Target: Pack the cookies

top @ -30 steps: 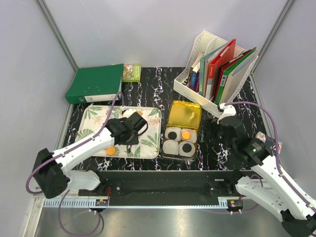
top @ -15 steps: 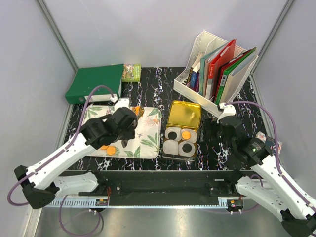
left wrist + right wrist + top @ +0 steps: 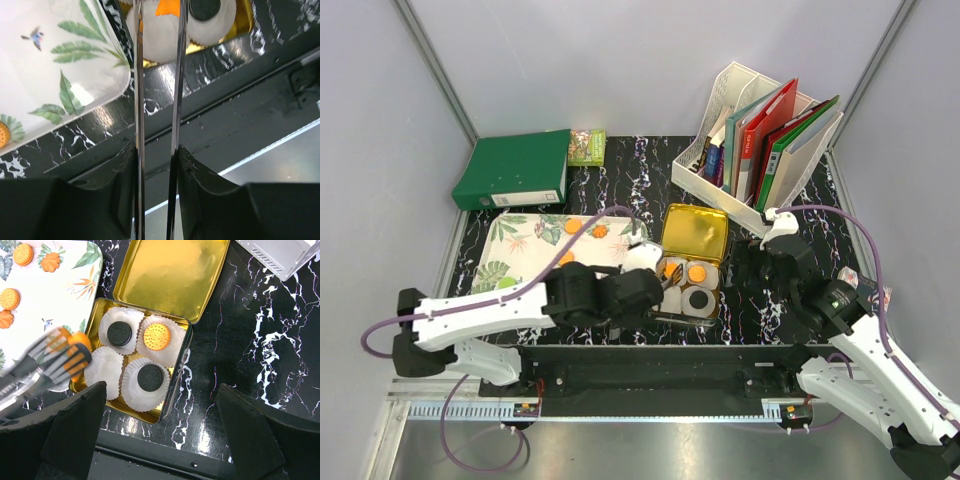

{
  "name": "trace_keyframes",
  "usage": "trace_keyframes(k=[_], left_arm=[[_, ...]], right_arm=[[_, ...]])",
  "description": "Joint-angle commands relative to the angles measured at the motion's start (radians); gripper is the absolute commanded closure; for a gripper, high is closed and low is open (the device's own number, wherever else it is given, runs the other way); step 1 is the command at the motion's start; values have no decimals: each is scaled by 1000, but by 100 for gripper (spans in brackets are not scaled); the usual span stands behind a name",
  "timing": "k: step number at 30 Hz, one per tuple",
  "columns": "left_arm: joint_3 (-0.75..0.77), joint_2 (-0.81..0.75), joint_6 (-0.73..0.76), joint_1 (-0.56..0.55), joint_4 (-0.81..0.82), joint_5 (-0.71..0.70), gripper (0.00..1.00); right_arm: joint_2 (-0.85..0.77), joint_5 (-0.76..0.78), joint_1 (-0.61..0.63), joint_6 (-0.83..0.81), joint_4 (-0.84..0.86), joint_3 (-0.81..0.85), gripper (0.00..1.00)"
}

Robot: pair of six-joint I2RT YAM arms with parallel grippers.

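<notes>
Tongs (image 3: 137, 75), pinched in left gripper (image 3: 155, 155), clasped orange cookie (image 3: 167, 7) at left rim of gold tin (image 3: 185, 345). Empty paper cup (image 3: 104, 374) lay just right of it. Right gripper (image 3: 162, 425) stood spread, farther off.

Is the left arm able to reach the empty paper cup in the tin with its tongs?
Probably yes. The tongs in the left fingers hold an orange cookie at the tin's left edge, beside the empty cup; the lid is open and nothing covers it.

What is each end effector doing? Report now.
Left end effector: closed on tongs pinching an orange cookie.
Right end effector: open, empty.
</notes>
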Motion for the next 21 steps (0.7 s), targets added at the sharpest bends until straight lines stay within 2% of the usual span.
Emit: trace_keyframes(k=[1,11,21], left_arm=[[35,45,-47,-47,-6,-11,100],[-25,59,-99,-92,0,-2,100],[-84,70,-130,-92,10,-18,94]], right_arm=[[-17,21,-3,-5,31,-1,0],[-20,19,-3,0,30,-1,0],[-25,18,-3,-2,30,-1,0]])
